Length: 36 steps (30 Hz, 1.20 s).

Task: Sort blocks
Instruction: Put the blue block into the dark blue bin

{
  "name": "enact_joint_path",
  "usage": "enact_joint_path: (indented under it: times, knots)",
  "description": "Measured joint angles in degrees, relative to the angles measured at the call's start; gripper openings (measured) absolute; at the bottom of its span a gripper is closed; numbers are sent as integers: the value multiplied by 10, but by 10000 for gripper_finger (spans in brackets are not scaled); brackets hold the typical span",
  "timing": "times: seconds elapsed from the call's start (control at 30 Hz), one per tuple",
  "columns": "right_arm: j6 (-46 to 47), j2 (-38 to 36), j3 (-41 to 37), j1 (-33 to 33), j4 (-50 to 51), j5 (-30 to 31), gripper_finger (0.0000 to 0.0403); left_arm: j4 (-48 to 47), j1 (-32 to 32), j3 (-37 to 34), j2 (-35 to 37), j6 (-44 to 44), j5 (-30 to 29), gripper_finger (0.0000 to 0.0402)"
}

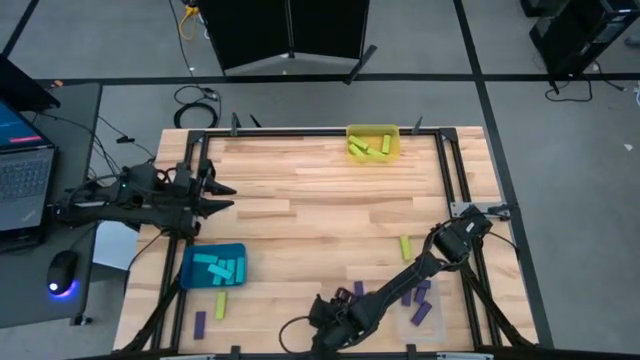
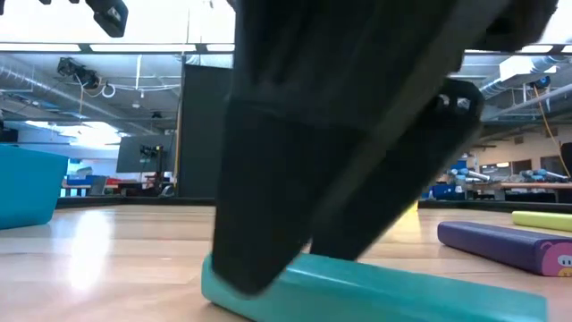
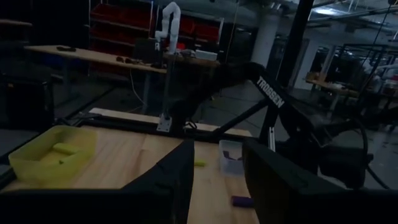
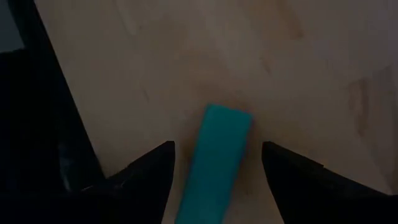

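My right gripper (image 4: 217,146) is open at the table's near edge (image 1: 325,318), pointing down over a cyan block (image 4: 219,163) that lies flat on the wood. Its two fingers stand on either side of the block, with a gap showing on each side in the right wrist view. In the low view the dark fingers (image 2: 268,250) come down just in front of and behind the cyan block (image 2: 384,291). My left gripper (image 1: 225,195) waits open above the table's left side, beyond the teal bin (image 1: 188,258). Loose purple blocks (image 1: 358,290) and a yellow-green block (image 1: 405,247) lie nearby.
The teal bin holds several cyan blocks (image 1: 220,268). A yellow bin (image 1: 393,135) at the far edge holds yellow-green blocks. A clear bin (image 1: 412,322) near the right edge holds purple ones. A yellow-green block (image 1: 222,305) and a purple block (image 1: 199,323) lie near the teal bin.
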State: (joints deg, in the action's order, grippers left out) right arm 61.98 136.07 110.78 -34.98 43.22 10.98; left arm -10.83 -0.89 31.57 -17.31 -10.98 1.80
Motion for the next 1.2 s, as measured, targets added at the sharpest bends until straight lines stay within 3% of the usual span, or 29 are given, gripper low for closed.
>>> enact_joint_path:
  times: [0.53,0.93,1.2]
  knots:
    - [-6,18,-2,2,31,18,248,-9,0,0,1,15,0,143]
    - [-7,31,-3,3,50,16,120,-11,0,0,1,17,-1,143]
    - [-25,28,-4,9,50,23,119,-10,0,0,1,17,-1,143]
